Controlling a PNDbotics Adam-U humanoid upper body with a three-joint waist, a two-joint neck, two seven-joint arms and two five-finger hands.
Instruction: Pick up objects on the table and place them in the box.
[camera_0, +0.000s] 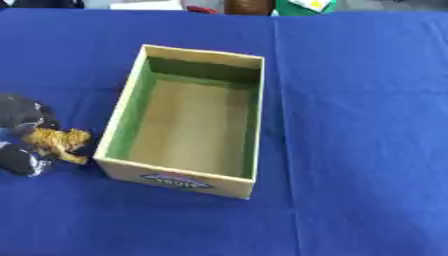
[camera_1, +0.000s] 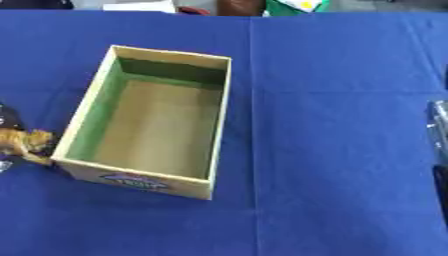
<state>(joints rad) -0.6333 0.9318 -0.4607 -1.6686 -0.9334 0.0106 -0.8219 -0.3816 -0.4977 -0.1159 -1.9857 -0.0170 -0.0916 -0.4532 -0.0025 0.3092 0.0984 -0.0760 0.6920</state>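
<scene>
Left hand (camera_0: 22, 135) over by the left edge of the tabletop (camera_0: 367, 125), fingers open around a small tan-and-orange toy (camera_0: 57, 142), looks like some striped animal figure but too blurry to swear to it. Toy sitting just beside the near-left corner of the box (camera_0: 249, 187), outside it, not in yet. Box itself open, green-lined walls, nothing visible inside.

Right hand (camera_1: 439, 145) barely peeking in at the right edge of the right eye view, just a dark and silvery sliver, so can't tell whether open or curled.

Stuff that could go sideways from here, just guessing:
- Toy is low and right up against the box's left wall. Swinging straight across without lifting first probably clips the rim and shoves or tips the cardboard.
- Part of the toy pokes out past the fingers, so once gripped it might snag on that rim and twist out of the hold.
- Letting go too early drops it back onto the blue cloth outside the wall.
</scene>
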